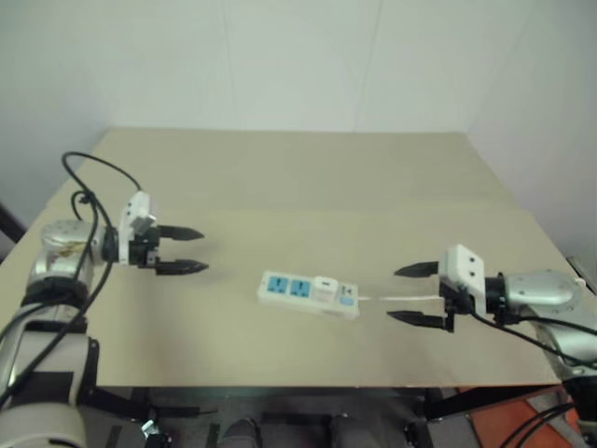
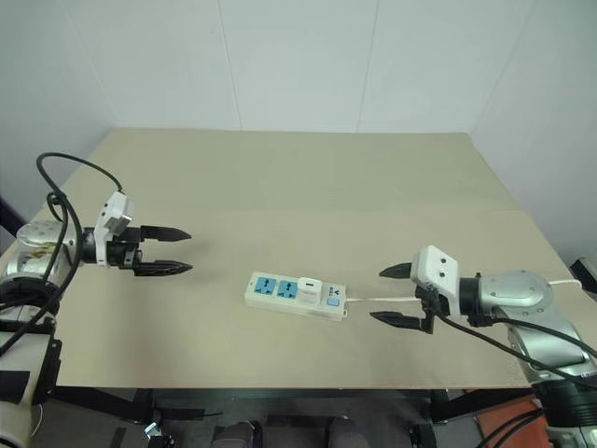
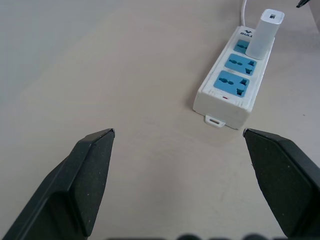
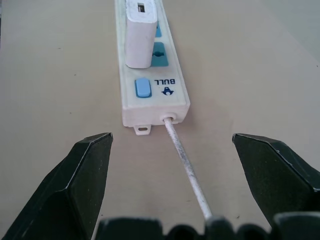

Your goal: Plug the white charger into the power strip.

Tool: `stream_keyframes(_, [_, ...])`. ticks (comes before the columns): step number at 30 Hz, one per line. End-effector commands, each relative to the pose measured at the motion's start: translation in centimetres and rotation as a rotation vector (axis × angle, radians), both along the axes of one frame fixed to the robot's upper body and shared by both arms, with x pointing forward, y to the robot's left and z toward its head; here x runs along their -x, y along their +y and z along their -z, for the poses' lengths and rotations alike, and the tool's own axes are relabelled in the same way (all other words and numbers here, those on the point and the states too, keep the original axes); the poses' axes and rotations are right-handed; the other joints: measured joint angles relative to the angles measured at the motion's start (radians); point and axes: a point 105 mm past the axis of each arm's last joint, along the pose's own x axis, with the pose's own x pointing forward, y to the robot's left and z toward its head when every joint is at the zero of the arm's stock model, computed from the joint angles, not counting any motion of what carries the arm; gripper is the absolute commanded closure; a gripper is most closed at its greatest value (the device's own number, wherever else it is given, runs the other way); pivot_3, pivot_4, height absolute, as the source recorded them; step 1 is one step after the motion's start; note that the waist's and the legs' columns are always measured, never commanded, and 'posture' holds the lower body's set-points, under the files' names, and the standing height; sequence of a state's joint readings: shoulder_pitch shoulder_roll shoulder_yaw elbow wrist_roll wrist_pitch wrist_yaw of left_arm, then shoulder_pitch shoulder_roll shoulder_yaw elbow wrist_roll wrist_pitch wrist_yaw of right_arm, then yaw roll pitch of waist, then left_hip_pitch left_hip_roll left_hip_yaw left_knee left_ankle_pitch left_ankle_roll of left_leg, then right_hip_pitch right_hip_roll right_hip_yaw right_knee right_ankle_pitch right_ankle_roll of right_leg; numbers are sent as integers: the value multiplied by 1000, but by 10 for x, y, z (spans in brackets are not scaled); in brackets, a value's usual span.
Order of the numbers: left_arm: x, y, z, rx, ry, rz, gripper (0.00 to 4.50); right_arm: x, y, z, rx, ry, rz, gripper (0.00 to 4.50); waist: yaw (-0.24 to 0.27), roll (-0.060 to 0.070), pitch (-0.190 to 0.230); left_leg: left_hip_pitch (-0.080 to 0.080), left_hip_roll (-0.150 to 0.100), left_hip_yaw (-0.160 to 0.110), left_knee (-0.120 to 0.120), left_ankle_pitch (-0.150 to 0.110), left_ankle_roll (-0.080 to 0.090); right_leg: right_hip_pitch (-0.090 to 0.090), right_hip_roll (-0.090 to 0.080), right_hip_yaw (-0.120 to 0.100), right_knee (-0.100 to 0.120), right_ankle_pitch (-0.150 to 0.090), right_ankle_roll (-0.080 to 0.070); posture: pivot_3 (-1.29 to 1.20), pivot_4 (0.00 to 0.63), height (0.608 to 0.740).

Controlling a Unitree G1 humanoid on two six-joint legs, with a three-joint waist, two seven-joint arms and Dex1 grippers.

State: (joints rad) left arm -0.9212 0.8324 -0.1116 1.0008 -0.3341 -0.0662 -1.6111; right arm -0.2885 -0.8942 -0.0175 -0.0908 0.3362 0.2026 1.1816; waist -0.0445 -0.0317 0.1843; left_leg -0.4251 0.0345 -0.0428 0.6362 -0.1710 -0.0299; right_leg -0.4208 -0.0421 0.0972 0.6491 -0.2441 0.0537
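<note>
Charger [image 1: 324,287] seated in power strip [image 1: 280,290], left tool [image 1: 190,249] apart, right tool [image 1: 413,294] apart

The white charger [image 4: 139,36] is standing in the power strip [image 4: 155,100], covering the socket face beneath it, so its prongs are staying out of sight. In the right wrist view the far end of the strip is running off the picture's edge, and the charger is blocking most of the next blue socket. The thin cord [image 4: 186,165] is disappearing behind the right gripper's [image 4: 170,150] base. In the left wrist view the cord [image 3: 243,10] is leaving past the edge almost at once. From the head views the lettering on the strip [image 2: 296,293] is reading too small to make out.
</note>
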Motion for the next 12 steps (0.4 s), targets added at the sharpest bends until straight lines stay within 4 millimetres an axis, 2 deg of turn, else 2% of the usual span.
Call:
stream_keyframes(1, [1, 6, -5, -19, -31, -6, 0, -9, -1, -10, 3, -44, 0, 21, 0, 0, 0, 0, 0, 0, 0, 0, 0, 0, 0, 0, 0, 0, 0, 0, 150, 740])
stream_keyframes(12, [3, 8, -9, -9, -44, -7, 0, -20, 7, -5, -2, -51, -24, 21, 0, 0, 0, 0, 0, 0, 1, 0, 0, 0, 0, 0, 1, 0, 0, 0, 150, 740])
